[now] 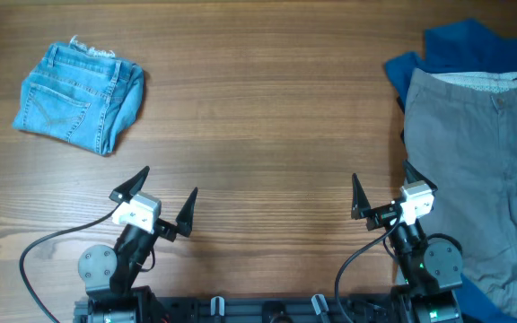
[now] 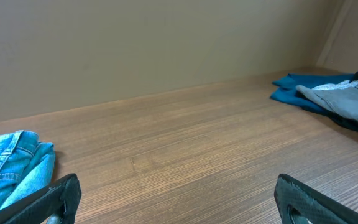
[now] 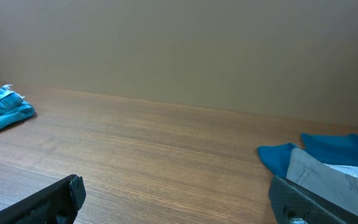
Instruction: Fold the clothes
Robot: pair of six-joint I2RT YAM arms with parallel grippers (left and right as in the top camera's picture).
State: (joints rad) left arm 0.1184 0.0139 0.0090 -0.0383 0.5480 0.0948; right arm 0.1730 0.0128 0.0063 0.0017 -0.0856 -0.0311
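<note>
Large grey shorts lie spread at the right side of the table, waistband at the far end, on top of a dark-blue garment. They also show in the right wrist view and the left wrist view. Folded light-blue denim shorts lie at the far left, also in the left wrist view. My left gripper is open and empty near the front edge. My right gripper is open and empty, its right finger at the grey shorts' left edge.
The wooden table runs between the two piles. A plain beige wall stands behind the far edge. The arm bases and cables sit at the front edge.
</note>
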